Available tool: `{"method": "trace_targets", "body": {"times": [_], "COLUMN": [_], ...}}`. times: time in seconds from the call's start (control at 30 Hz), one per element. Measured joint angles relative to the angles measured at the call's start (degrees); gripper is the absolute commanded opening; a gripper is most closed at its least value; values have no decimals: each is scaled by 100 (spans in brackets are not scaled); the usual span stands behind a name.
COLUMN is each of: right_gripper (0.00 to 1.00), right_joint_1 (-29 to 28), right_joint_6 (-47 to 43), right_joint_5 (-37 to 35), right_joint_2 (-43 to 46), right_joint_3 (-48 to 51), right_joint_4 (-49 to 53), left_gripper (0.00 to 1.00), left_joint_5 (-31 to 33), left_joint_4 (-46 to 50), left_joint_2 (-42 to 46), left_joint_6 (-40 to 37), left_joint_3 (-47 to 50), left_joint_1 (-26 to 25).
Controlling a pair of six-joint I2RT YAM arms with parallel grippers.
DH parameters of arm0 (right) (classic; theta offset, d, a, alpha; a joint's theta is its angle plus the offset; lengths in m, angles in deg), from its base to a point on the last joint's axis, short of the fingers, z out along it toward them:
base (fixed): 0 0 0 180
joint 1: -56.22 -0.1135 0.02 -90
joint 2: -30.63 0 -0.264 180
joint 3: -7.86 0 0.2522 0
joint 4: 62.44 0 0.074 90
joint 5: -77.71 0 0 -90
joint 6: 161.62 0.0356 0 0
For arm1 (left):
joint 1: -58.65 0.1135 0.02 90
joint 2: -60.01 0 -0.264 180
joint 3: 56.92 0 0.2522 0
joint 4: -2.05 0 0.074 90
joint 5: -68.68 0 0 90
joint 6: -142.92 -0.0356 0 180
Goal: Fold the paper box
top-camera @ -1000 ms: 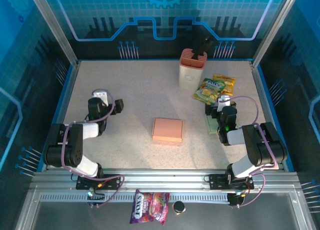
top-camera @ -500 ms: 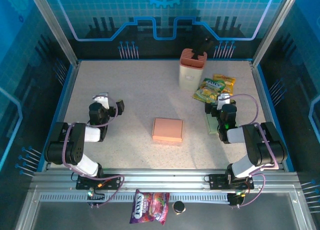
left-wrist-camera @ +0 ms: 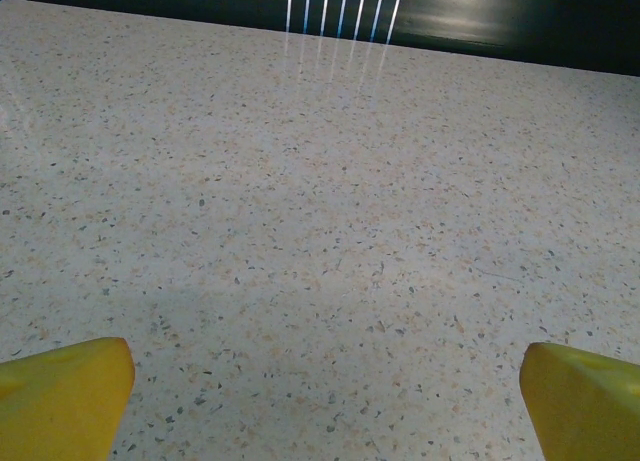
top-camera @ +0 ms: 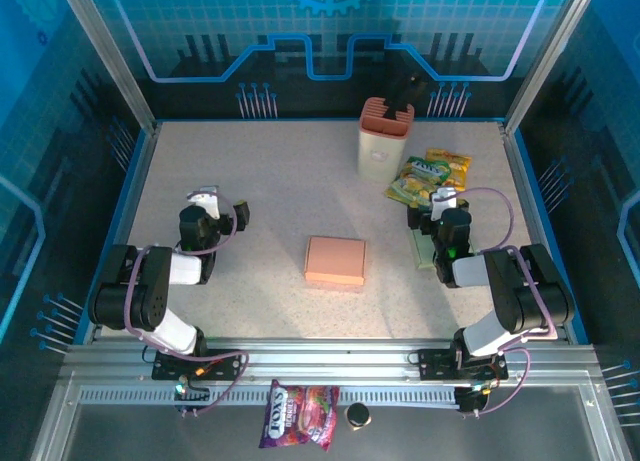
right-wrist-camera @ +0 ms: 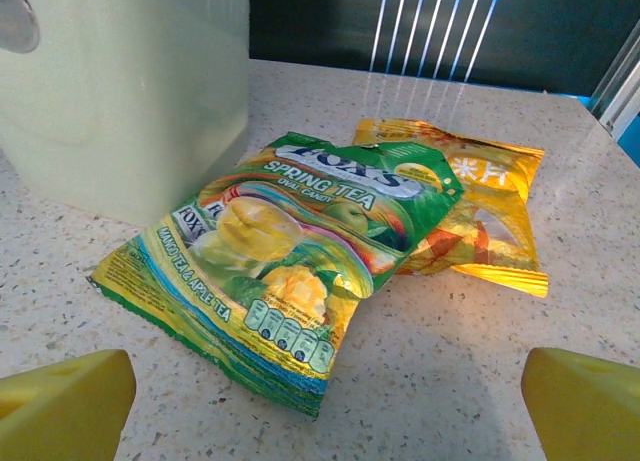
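Speckled table (top-camera: 270, 181) bears the paper box (top-camera: 335, 260), seemingly closed, near centre.

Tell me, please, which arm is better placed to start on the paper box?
Right, probably: the right end effector, open, sits slightly nearer the paper box, though it faces the candy bags. The left end effector, also open, faces bare table. Neither touches the box.

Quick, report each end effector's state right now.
Left end effector: open, holding nothing.
Right end effector: open, holding nothing.
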Motion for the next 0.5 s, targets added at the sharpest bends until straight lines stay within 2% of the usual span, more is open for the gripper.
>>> {"method": "trace_targets", "body": {"times": [0.5], "right_gripper": [100], "right_joint_1": [13], "right_joint_6": [-15], "right_joint_5": [24], "right_joint_2": [0], "right_joint_3": [-2], "right_joint_4": [50], "left_gripper": [99], "left_joint_5": [0], "left_joint_4": [0], "left_joint_2": [2], "left_joint_6": [-2], "left_joint_3": [0], "left_joint_1": [0]}}
